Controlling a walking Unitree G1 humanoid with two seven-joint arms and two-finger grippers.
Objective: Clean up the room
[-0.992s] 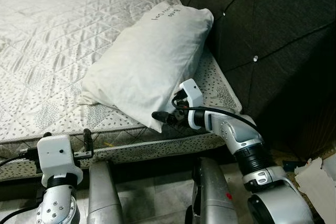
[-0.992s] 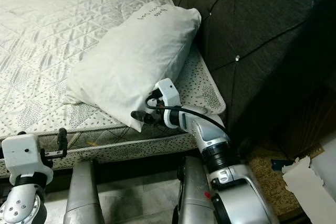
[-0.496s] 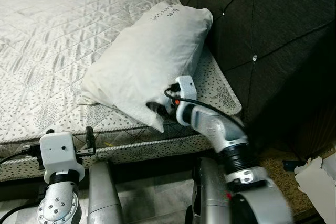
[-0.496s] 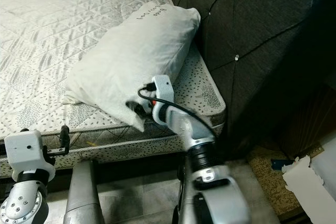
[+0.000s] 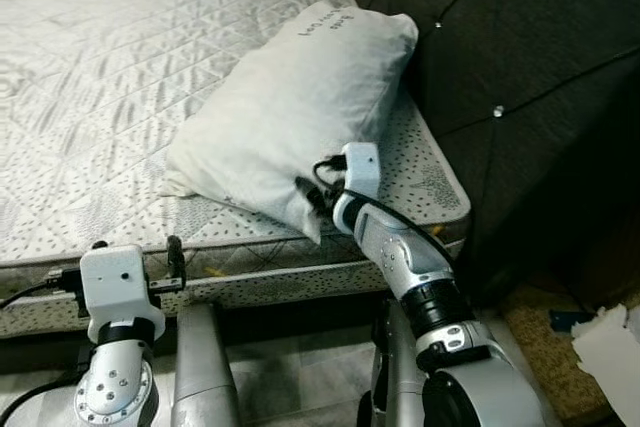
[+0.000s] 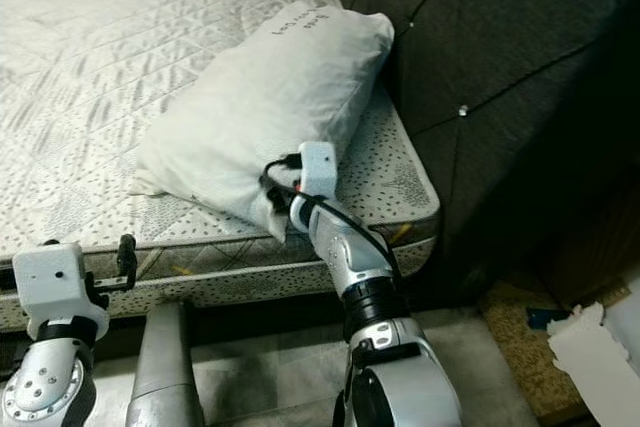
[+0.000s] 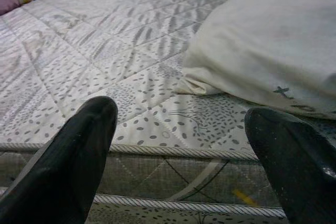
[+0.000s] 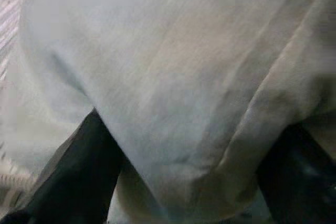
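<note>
My right gripper (image 8: 184, 182) had its fingers spread around the white pillow's (image 5: 300, 107) lower corner at frame center; its handwriting wasn't readable. Left gripper (image 7: 184, 156) hung open, lower left.

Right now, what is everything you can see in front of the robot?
Mattress: one, pale grey quilted, bare, spanning the bed.
Pillow: one, white, on the mattress corner beside the headboard.
Headboard: one, dark tufted fabric with shiny studs, on the robot's right.
Torn paper: one white piece, on the floor at far right.
Left end effector: black fingers open, held low at the mattress edge.
Right end effector: black fingers spread around the pillow's near corner.
</note>
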